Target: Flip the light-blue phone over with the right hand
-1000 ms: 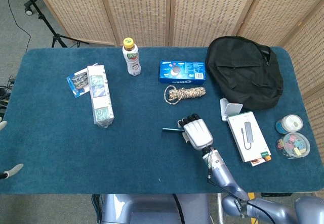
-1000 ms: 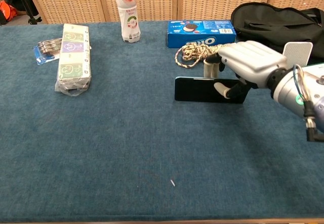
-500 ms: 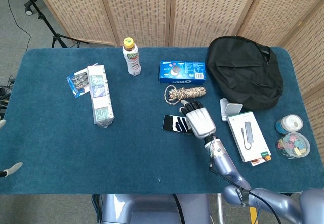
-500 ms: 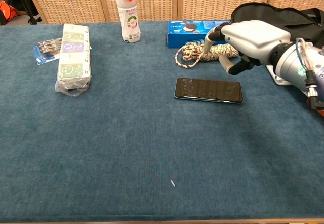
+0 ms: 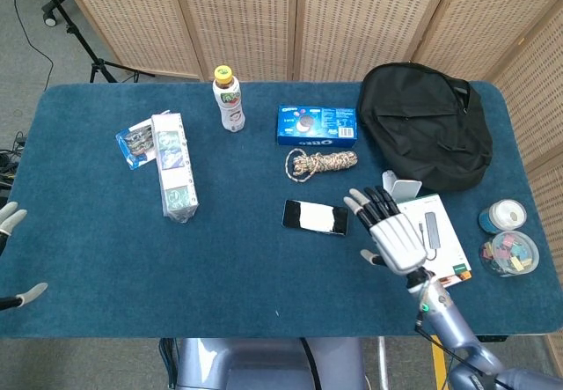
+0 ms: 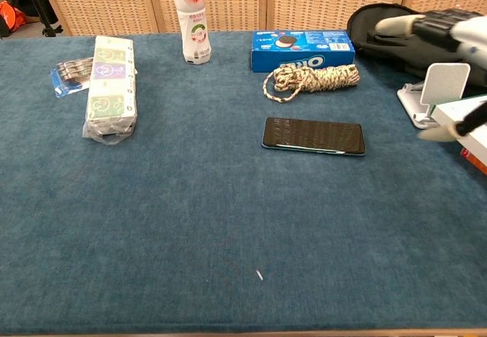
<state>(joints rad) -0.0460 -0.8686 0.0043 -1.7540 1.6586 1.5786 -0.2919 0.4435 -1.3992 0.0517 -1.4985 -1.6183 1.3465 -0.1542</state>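
The light-blue phone [image 5: 316,217] lies flat on the blue table, its glossy screen up; the chest view shows the phone [image 6: 313,135] dark-faced with a pale blue rim. My right hand [image 5: 392,232] hovers to the right of it, apart from it, fingers spread and holding nothing. In the chest view only part of the right hand shows at the right edge. My left hand [image 5: 9,223] peeks in at the far left edge of the head view, fingers apart, empty.
A coiled rope [image 5: 320,163] and an Oreo box [image 5: 317,124] lie behind the phone. A black backpack [image 5: 427,122], a white phone stand [image 5: 400,188] and a white box [image 5: 433,240] sit to the right. A bottle [image 5: 229,98] and snack packs [image 5: 172,166] stand left.
The phone went from standing on edge in my right hand to lying flat, screen up. My right hand let go and pulled away to the right, opening its fingers.
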